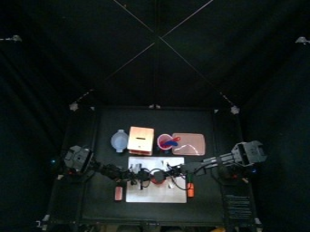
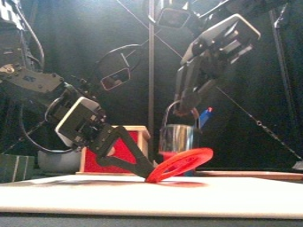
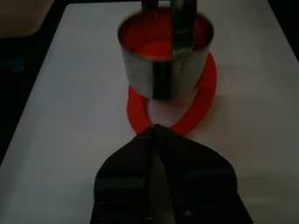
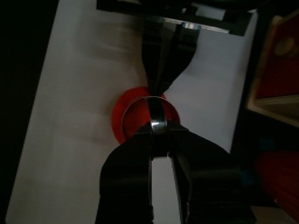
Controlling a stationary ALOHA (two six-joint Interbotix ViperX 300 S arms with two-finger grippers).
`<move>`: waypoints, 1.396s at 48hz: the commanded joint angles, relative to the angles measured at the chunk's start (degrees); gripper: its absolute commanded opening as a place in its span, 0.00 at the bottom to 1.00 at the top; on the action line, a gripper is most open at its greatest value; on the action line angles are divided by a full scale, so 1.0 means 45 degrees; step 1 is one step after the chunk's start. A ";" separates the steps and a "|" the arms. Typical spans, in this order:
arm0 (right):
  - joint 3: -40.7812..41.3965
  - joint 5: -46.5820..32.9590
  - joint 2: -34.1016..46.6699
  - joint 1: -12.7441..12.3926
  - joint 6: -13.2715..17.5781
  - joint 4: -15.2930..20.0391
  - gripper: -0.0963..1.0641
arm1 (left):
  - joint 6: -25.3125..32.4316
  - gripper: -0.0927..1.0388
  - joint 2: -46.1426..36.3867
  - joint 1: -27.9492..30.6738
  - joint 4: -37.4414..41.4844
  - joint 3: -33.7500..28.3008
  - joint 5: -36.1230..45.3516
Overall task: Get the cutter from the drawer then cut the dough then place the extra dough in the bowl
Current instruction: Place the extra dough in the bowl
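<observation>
Over the white cutting board [image 2: 71,197], I see my left gripper [image 3: 156,131] pinched tight on the rim of the red dough ring [image 2: 183,162], which lies tilted around the metal cutter [image 2: 178,138] (red dough inside it), while my right gripper [image 4: 158,129] clamps its strap handle from above

red dough ring [image 2: 185,163], silver cutter [image 2: 178,138]

The black table [image 1: 109,118] carries a white cutting board [image 1: 155,194] at its front centre. Behind the board, from left to right, stand a blue-grey bowl [image 1: 119,140], a wooden box [image 1: 140,141] and a pink tray [image 1: 194,143].
</observation>
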 commanded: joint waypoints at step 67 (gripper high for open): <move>0.2676 -0.3711 -0.1328 -0.0938 0.3027 0.0117 0.70 | 0.1406 0.81 -0.1270 0.1758 0.1406 -0.0898 0.3203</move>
